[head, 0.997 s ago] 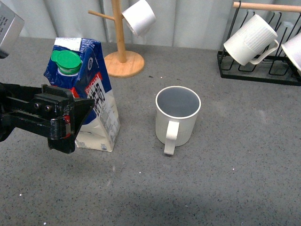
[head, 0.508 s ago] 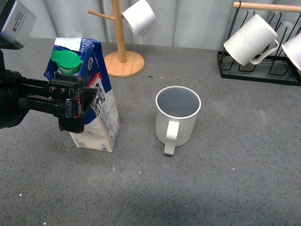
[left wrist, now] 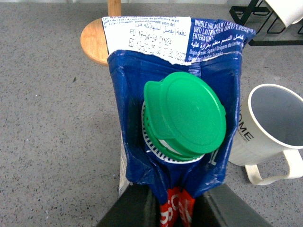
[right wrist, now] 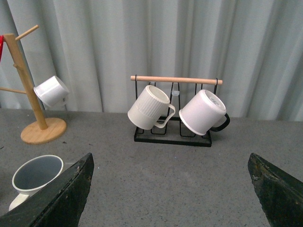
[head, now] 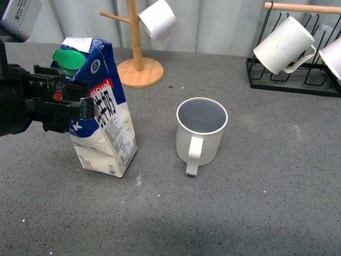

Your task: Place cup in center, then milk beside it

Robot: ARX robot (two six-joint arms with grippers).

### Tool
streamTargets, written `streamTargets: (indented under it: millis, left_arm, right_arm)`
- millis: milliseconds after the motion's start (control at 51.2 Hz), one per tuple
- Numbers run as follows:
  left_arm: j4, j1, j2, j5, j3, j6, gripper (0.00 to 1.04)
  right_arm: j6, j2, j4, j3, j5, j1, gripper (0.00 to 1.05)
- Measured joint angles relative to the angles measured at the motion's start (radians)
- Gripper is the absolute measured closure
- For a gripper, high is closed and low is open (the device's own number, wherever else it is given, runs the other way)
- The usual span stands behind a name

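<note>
While my left gripper (head: 70,104) clamps the milk (head: 104,114) just below its green cap (left wrist: 184,116), the carton leans; I cannot tell if its base sits flat on the grey table (head: 256,208). It stands left of the cup (head: 201,128), near but apart. Carton print: red "ascual" label, large dark characters beside it; top flap reads "WHOLE", "UHT", "ENTERA", plus Arabic script; date line too small. Cup upright near table centre, handle toward me, "HOME" on its side. My right gripper (right wrist: 170,170) is spread wide, holding nothing. Behind: wooden mug tree (head: 136,53) with small white cup (head: 157,19); black rack (head: 293,82) with ribbed white mug (head: 282,45).
</note>
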Motion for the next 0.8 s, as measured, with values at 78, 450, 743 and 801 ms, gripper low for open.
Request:
streamTargets:
  millis: [78,450,743,801]
  left_arm:
    - [-0.002,-0.012,-0.001,-0.014,0.010,0.000,0.97]
    - [0.053,-0.126,0.083,-0.117,0.080,-0.007,1.00]
    - [0.090,-0.177,0.121,-0.158,0.110,-0.015,1.00]
    - [0.099,-0.186,0.133,-0.175,0.118,-0.014,1.00]
  right_arm:
    - [0.000,0.000,0.000,0.000,0.000,0.000,0.09]
    - [0.000,0.000,0.000,0.000,0.000,0.000,0.09]
    - [0.000,0.000,0.000,0.000,0.000,0.000,0.09]
    - [0.000,0.000,0.000,0.000,0.000,0.000,0.09]
